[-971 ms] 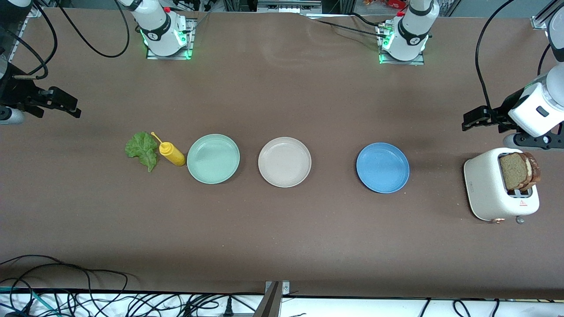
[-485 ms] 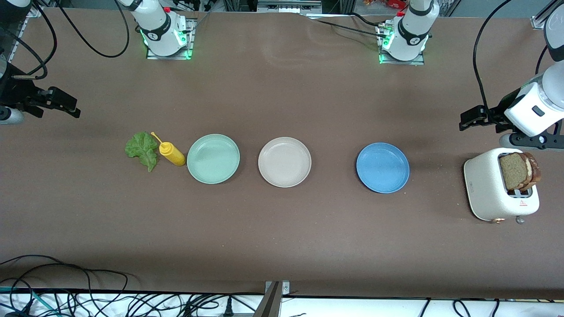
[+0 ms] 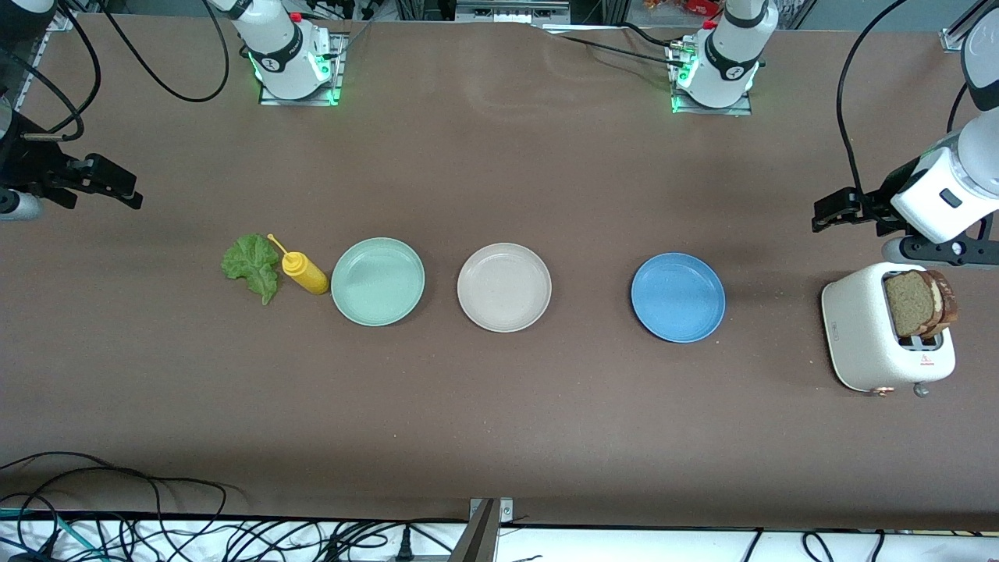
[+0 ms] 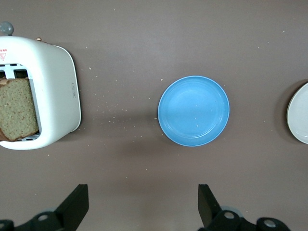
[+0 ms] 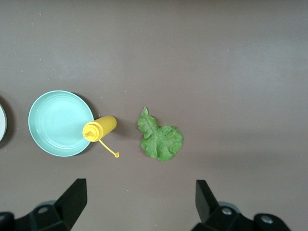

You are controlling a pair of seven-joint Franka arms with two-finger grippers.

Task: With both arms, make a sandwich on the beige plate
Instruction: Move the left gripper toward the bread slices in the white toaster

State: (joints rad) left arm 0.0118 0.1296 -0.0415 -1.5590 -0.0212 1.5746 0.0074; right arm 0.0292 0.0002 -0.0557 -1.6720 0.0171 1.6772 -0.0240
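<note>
The beige plate (image 3: 504,287) sits empty near the middle of the table (image 3: 499,406), in a row with a mint-green plate (image 3: 378,281) toward the right arm's end and a blue plate (image 3: 677,297) toward the left arm's end. Neither set of fingers is near it.

The two bread slices (image 3: 919,302) stand upright in a white toaster (image 3: 866,336) at the left arm's end of the table, close to that edge. The left gripper (image 3: 829,209) hangs in the air above the table beside the toaster, its fingers (image 4: 77,208) spread wide and holding nothing. In the left wrist view the bread (image 4: 18,109), the toaster (image 4: 55,86) and the blue plate (image 4: 194,110) all lie well apart from the fingertips, with bare tabletop between the two fingers.

The lettuce leaf (image 3: 252,265) lies flat on the table, just beside a yellow squeeze bottle (image 3: 303,270) that lies on its side against the mint-green plate's rim. The right gripper (image 3: 117,187) hangs above the right arm's end of the table, well apart from the leaf, its fingers (image 5: 74,199) wide open and empty. In the right wrist view the leaf (image 5: 161,138), bottle (image 5: 98,130) and mint-green plate (image 5: 57,122) sit clear of the fingertips.
</note>
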